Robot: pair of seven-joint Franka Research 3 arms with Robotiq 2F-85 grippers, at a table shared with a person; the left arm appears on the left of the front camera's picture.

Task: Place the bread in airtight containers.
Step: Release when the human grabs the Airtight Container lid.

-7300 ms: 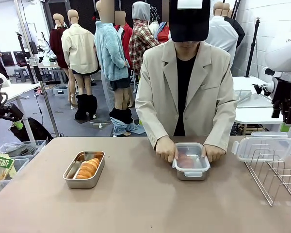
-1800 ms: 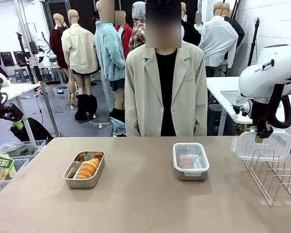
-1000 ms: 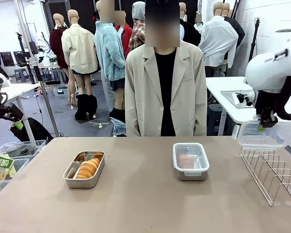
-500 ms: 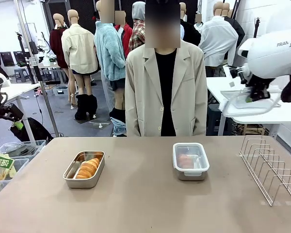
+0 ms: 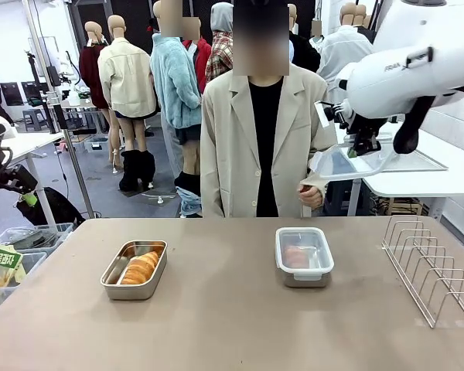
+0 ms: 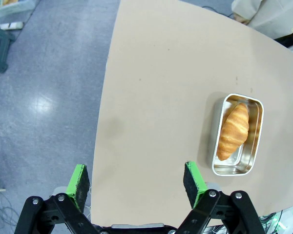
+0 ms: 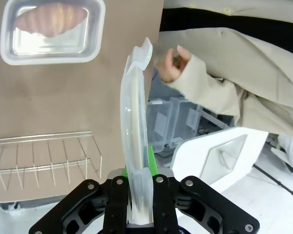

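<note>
Right gripper [image 7: 136,207] pinches the clear lid [image 5: 348,162] by its edge, high over the table's far right. Lid looks light, slightly flexy, slick; rim grip suits. Left gripper [image 6: 136,183] spread wide, empty. Bread [image 5: 140,267] sits in open tin [image 5: 134,270]; other tin [image 5: 304,256] lidded.

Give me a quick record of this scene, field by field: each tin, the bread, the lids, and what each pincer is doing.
left tin: open, one roll inside
right tin: clear lid on, roll inside
spare lid: held in the air, above the table's far right side
right pincer: shut on spare lid
left pincer: open, holding nothing, above the table
wire rack: on the table's right side
person's hand: at the far edge
</note>
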